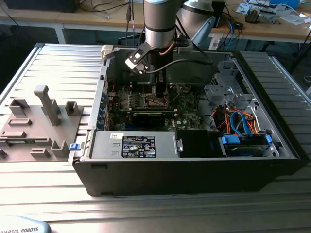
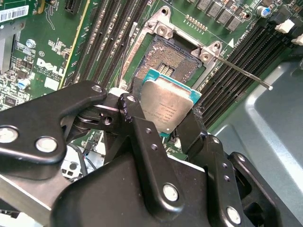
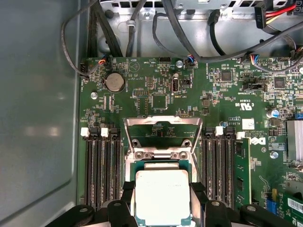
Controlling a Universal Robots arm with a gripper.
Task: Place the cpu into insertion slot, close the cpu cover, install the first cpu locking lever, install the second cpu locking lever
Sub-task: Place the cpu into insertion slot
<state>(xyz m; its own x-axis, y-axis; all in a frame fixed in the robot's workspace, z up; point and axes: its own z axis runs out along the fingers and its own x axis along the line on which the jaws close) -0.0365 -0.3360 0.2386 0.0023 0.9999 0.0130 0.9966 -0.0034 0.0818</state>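
- On the exterior view's left, a grey fixture tray (image 1: pixel 34 121) with upright blocks lies on the ribbed table (image 1: pixel 146 208), just beside the open computer case (image 1: pixel 272 160).
- Along the case's near edge sits the power supply (image 1: pixel 136 144), a silvery box with a label on top.
- Behind it, at the middle of the green motherboard (image 1: pixel 187 116), the arm reaches down from above and its gripper (image 1: pixel 159 94) hangs low over the board.
- In the second wrist view the black fingers (image 2: pixel 142 137) are clamped on the cpu (image 2: pixel 165 106) by two opposite edges, the silvery plate tilted and held just above the insertion slot (image 2: pixel 165 54), not seated in it.
- In the first wrist view the cpu (image 3: pixel 162 196) hides most of the slot, and the cpu cover (image 3: pixel 162 130) stands raised at the slot's far side.
- One thin locking lever (image 2: pixel 244 71) sticks out free from the slot's corner, over the black memory slots (image 2: pixel 232 87).
- On the exterior view's right, blue and orange cables (image 1: pixel 243 121) lie by the drive bay.
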